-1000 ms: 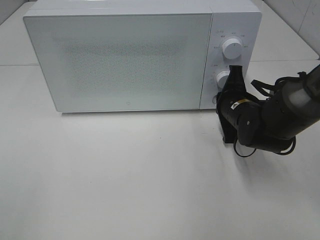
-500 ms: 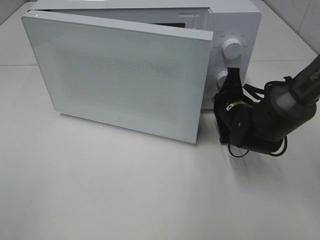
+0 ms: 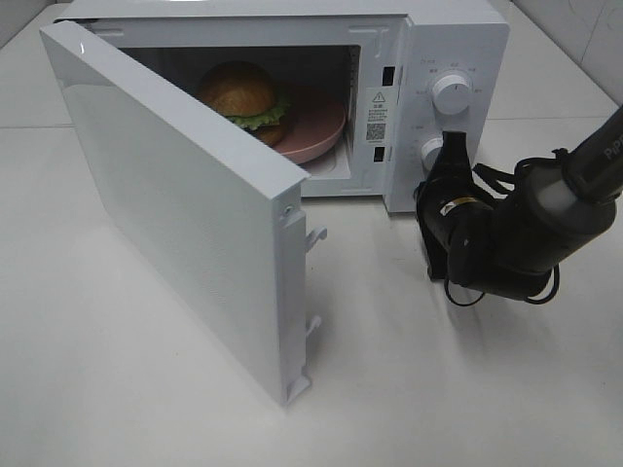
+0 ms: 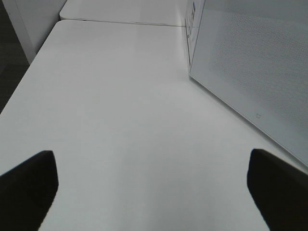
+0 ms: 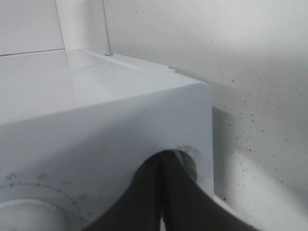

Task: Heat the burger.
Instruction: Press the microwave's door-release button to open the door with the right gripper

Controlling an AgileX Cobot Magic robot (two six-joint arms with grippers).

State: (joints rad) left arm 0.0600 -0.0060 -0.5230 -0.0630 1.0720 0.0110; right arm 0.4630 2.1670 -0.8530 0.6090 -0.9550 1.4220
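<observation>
The burger (image 3: 240, 97), with a golden bun and a green lettuce frill, sits on a pink plate (image 3: 326, 131) inside the white microwave (image 3: 458, 39). The microwave's door (image 3: 185, 204) stands swung wide open to the left. My right gripper (image 3: 455, 146) is shut with nothing in it, its tip against the control panel by the lower knob (image 3: 431, 151). In the right wrist view the closed fingers (image 5: 163, 192) meet inside a round button recess (image 5: 188, 154). My left gripper (image 4: 154, 192) is open over bare table, its fingertips (image 4: 29, 178) far apart, with the door's outer face (image 4: 260, 72) beside it.
The upper timer knob (image 3: 453, 92) is above my right gripper. The open door juts far out over the white table (image 3: 438, 389) on the left half. The table's left edge (image 4: 29, 72) drops off to dark floor.
The microwave door went from shut to wide open, uncovering the burger on its plate. My right gripper stayed shut at the panel and shifted slightly.
</observation>
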